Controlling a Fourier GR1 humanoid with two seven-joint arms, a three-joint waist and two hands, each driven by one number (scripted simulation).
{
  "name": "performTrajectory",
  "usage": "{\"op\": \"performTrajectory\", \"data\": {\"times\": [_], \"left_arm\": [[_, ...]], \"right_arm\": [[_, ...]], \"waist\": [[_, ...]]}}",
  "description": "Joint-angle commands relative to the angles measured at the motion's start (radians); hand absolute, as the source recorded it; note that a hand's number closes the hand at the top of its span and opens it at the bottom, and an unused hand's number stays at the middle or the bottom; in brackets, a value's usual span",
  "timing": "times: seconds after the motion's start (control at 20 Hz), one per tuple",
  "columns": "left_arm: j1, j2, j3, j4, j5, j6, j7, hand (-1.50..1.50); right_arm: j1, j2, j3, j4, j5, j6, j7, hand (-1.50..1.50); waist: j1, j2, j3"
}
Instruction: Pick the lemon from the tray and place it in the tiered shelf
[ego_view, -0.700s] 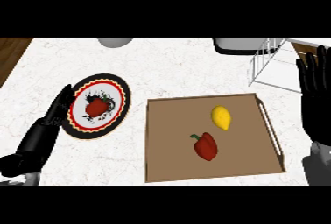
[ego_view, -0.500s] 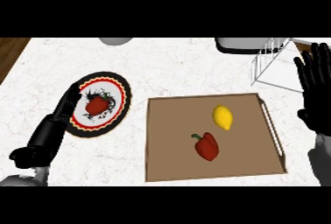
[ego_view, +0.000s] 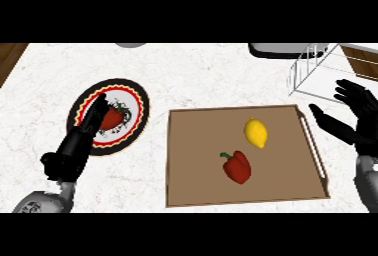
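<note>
A yellow lemon (ego_view: 256, 133) lies in the upper middle of the brown wooden tray (ego_view: 193, 190). The white wire tiered shelf (ego_view: 317, 75) stands at the upper right, beyond the tray's far corner. My right hand (ego_view: 353, 120) is open, fingers spread, just right of the tray's right rim and below the shelf; it touches nothing. My left hand (ego_view: 80, 141) is open with straight fingers, at the lower left over the edge of a plate.
A red bell pepper (ego_view: 237, 167) lies in the tray below the lemon. A round plate (ego_view: 131, 102) with a red-and-black rim holds a red fruit (ego_view: 112, 117) at the left. A grey object (ego_view: 277, 49) sits at the far edge beside the shelf.
My right hand has come down and leftward, closer to the tray's right rim. The left hand shifted slightly. Lemon and pepper have not moved.
</note>
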Motion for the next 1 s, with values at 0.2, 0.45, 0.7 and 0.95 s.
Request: {"op": "performTrajectory", "data": {"times": [0.2, 0.45, 0.7, 0.95], "left_arm": [[-0.087, -0.119, -0.025, 0.125, -0.054, 0.032, 0.029, 0.00], [-0.116, -0.110, -0.006, 0.119, -0.058, 0.026, 0.061, 0.00], [-0.098, -0.061, 0.052, 0.141, -0.022, -0.044, 0.034, 0.00], [-0.110, -0.097, 0.037, 0.150, -0.048, -0.028, 0.028, 0.00]], "right_arm": [[-0.037, 0.163, -0.121, 0.237, -0.024, -0.061, -0.383, -1.50], [-0.030, -0.007, 0.045, 0.129, 0.049, 0.153, -0.128, -1.50], [-0.050, -0.088, 0.134, -0.041, 0.142, 0.168, 0.119, -1.50], [-0.126, -0.161, 0.215, -0.178, 0.208, 0.237, 0.429, -1.50]], "waist": [[-0.001, -0.022, 0.002], [-0.001, -0.027, 0.000], [-0.004, -0.029, -0.001], [-0.004, -0.029, -0.001]]}}
